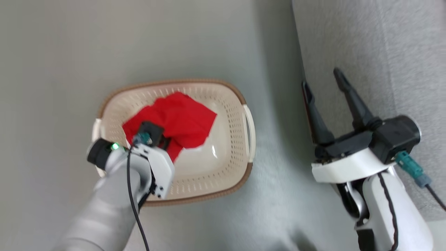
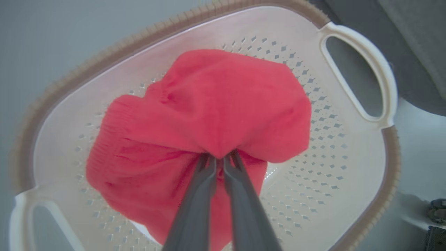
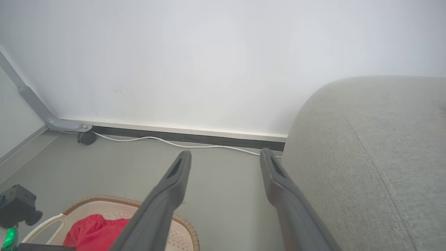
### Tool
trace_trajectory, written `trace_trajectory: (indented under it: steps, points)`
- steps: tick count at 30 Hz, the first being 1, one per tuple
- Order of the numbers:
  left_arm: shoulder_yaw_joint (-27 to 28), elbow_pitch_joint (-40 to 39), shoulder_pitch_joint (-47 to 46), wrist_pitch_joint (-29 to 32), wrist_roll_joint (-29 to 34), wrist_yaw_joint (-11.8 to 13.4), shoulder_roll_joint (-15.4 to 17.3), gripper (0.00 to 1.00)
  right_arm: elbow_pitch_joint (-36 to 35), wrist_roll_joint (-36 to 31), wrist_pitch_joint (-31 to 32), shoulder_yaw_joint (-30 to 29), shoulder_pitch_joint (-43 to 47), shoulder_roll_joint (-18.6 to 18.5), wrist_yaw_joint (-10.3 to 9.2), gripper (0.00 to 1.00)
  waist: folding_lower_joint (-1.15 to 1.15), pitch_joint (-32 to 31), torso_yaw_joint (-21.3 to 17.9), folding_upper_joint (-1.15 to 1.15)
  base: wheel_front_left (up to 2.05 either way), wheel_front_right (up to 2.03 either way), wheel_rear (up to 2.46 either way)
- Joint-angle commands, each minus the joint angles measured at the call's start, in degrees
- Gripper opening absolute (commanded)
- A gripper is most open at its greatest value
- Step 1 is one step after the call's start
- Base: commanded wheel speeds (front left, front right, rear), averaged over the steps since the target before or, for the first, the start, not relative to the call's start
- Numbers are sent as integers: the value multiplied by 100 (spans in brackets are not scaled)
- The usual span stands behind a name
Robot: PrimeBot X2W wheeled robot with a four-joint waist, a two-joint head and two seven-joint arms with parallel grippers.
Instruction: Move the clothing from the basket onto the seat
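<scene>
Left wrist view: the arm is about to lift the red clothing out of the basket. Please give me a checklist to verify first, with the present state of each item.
1. Left gripper shut on the clothing: ok, a fold of fabric is pinched in it.
2. Only one garment gripped: cannot tell, the red fabric is bunched.
3. Fabric free of the basket wall: cannot tell, its underside is hidden.
4. Right gripper open and holding nothing: ok.
5. Way to the seat free: cannot tell, the right gripper hangs at the seat's edge and may stand in the way.
</scene>
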Motion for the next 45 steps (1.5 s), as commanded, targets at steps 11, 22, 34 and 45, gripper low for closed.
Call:
trace_trajectory:
  steps: [11, 22, 34, 45]
  points:
    - [-62, -1128, 1148, -271, -370, -40, 218, 0, 195, 11, -34, 114, 839, 2, 23, 100, 0, -1941, 402, 0, 0, 0, 0]
    - [659, -2869, 2085, -273, -145, -41, 844, 0, 342, 90, -34, -26, 1420, 2, 23, 100, 0, -3049, 630, 0, 0, 0, 0]
    - [1882, -4405, 2898, -274, 117, -31, 1309, 0, 370, 179, -34, 86, 1952, 2, 23, 100, 0, -3834, 738, 0, 0, 0, 0]
    - [2256, -5311, 2647, 74, -99, -32, 1634, 0, 348, 227, -34, 236, 2088, 2, 23, 100, 0, -4002, 852, 0, 0, 0, 0]
